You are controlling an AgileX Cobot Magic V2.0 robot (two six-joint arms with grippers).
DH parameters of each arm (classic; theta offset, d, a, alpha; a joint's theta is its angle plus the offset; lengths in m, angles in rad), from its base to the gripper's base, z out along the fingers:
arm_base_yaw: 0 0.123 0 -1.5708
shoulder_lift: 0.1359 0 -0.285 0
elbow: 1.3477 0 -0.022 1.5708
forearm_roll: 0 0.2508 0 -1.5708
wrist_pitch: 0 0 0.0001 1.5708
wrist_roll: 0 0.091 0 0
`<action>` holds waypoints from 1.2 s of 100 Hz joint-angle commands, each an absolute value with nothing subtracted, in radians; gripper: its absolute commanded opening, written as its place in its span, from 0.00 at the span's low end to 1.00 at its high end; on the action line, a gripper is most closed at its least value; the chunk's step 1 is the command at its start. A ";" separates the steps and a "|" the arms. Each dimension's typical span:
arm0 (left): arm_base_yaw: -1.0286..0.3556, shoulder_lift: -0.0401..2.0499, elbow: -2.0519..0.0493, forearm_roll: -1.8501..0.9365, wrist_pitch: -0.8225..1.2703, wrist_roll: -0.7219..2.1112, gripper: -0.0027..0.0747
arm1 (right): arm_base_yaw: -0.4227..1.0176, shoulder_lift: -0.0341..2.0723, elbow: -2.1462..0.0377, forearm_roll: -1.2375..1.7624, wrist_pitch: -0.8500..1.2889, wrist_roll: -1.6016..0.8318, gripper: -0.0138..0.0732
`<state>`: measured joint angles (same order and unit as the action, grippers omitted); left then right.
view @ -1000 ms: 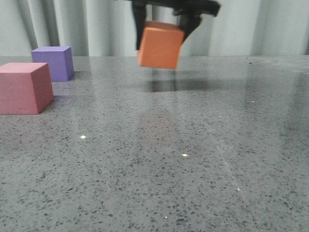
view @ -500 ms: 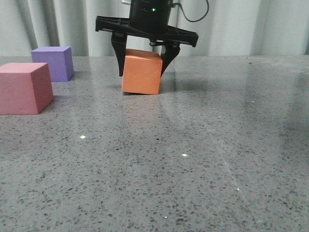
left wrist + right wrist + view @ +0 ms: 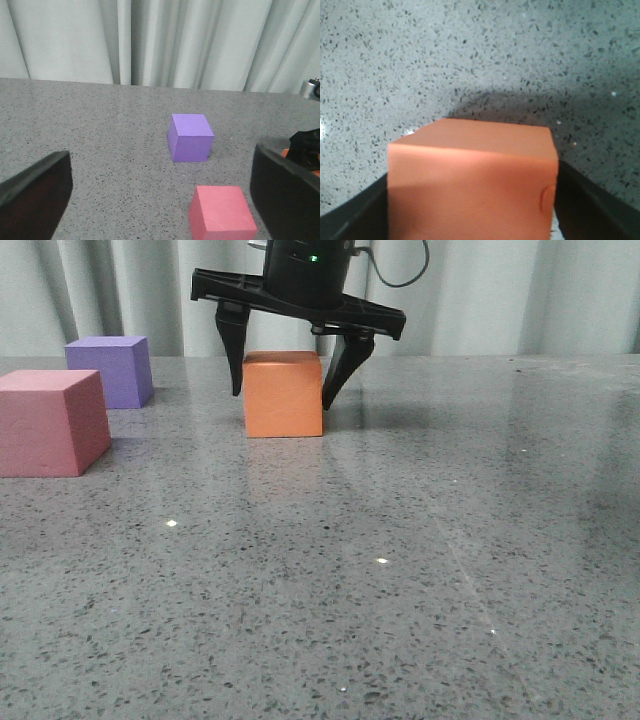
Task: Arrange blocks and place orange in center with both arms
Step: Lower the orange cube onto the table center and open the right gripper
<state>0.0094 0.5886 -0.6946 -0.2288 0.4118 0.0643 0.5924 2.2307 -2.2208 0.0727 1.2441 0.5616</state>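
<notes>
Fingers of the right gripper are spread wide, one on each side of the one orange cube, which sits flat on the gray surface. One pink-red cube and one purple cube sit off to the left. The left gripper's fingers are spread too, holding nothing.

A grey speckled stone-look tabletop fills the foreground, glossy with small bright reflections. Pale grey-green pleated curtains hang behind its far edge.

A plain robot test lab: a speckled grey stone table backed by pale pleated curtains.
</notes>
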 commanded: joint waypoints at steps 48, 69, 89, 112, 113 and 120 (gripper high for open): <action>0.005 0.596 -0.731 -0.244 0.333 0.057 0.93 | 0.590 2.010 -2.254 0.063 1.327 0.545 0.84; 0.005 0.596 -0.731 -0.244 0.333 0.057 0.93 | 0.600 1.924 -2.249 0.039 1.327 0.455 0.84; 0.005 0.596 -0.731 -0.244 0.333 0.057 0.93 | 0.640 1.824 -2.166 -0.083 1.325 0.453 0.84; 0.005 0.596 -0.731 -0.244 0.333 0.057 0.93 | 0.650 1.663 -1.941 -0.107 1.201 0.453 0.84; 0.005 0.596 -0.731 -0.244 0.333 0.057 0.93 | 0.650 1.651 -1.924 -0.107 1.191 0.453 0.84; 0.005 0.596 -0.731 -0.244 0.333 0.057 0.93 | 0.650 1.594 -1.838 -0.107 1.145 0.453 0.84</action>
